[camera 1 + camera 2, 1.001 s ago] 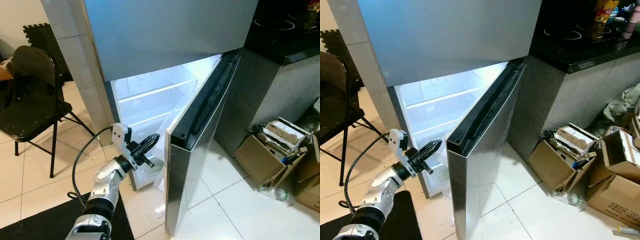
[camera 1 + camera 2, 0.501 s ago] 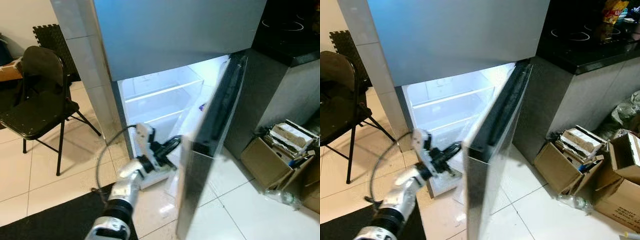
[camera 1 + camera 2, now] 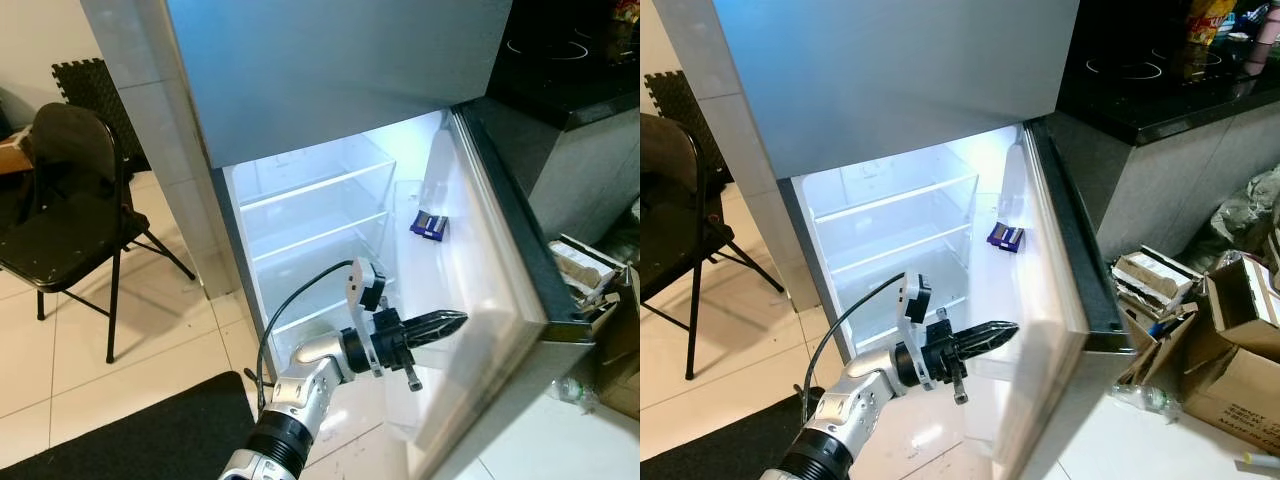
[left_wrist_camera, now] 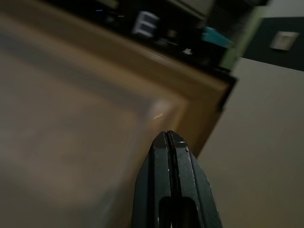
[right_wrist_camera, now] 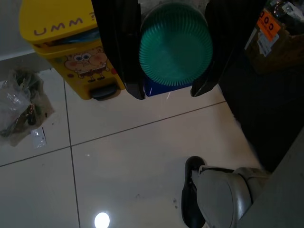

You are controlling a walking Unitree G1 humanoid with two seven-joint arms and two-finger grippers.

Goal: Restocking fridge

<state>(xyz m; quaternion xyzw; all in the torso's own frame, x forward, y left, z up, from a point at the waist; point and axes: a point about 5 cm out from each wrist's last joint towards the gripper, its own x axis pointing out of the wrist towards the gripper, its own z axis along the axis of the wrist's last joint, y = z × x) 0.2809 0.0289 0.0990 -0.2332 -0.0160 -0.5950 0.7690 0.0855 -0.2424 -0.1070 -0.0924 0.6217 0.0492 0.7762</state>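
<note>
From the head views, the fridge door (image 3: 480,270) has swung wide since a second ago; my left end effector (image 3: 440,323), fingers pressed together, rests against its inner side, a small blue pack (image 3: 427,226) above. Left wrist: closed fingertips (image 4: 169,142) at the liner. Right wrist: my right end effector (image 5: 168,92) holds a green-lidded container (image 5: 175,45), ready for stocking.

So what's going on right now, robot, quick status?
Left end effector shut, empty, at the open silver fridge door. Right end effector shut on a green-lidded container. Small blue packet in door shelf.
</note>
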